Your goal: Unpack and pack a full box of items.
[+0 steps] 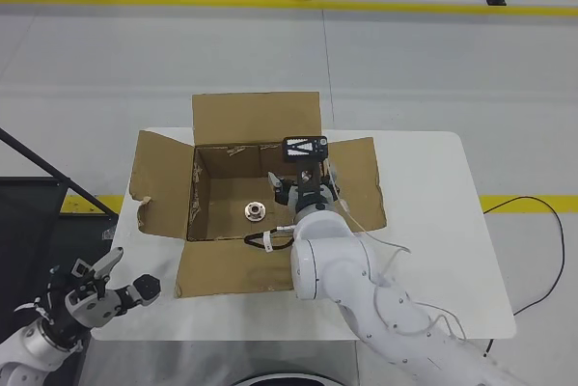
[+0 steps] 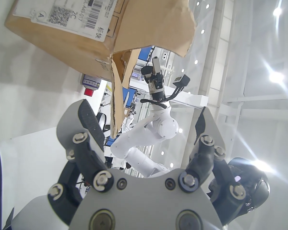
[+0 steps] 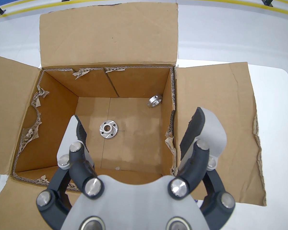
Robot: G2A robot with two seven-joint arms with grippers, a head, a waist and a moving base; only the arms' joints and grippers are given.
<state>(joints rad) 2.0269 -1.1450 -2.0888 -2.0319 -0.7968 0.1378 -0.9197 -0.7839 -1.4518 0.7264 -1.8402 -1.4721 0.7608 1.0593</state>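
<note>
- Cardboard box (image 1: 197, 203) (image 3: 108, 37) (image 2: 62, 37): stands open near the middle of the white bench (image 1: 433, 222), slightly left of centre, all four flaps folded outward; shows torn paper along the inner rims of the left and right walls.
- Flanged metal disc (image 1: 255, 208) (image 3: 108, 129): lies flat on the box floor, near its middle, apart from every wall.
- Metal ring collar (image 3: 155, 100): rests in the far right corner of the box floor, tilted against the right wall, well apart from the disc.
- Right tool (image 1: 306, 179) (image 3: 136, 120) (image 2: 154, 65): hangs above the right wall of the box, pointing forward, nearly level; fingers spread wide, one over the interior, the other over the right flap; grips nothing.
- Left tool (image 1: 124, 275) (image 2: 144, 112): sits off the near left corner of the bench, clear of the box; fingers (image 2: 91, 123) spread wide, nothing between them.
- White shipping label (image 2: 69, 10): sticks to an outer wall of the box, seen from below in the left wrist view.
</note>
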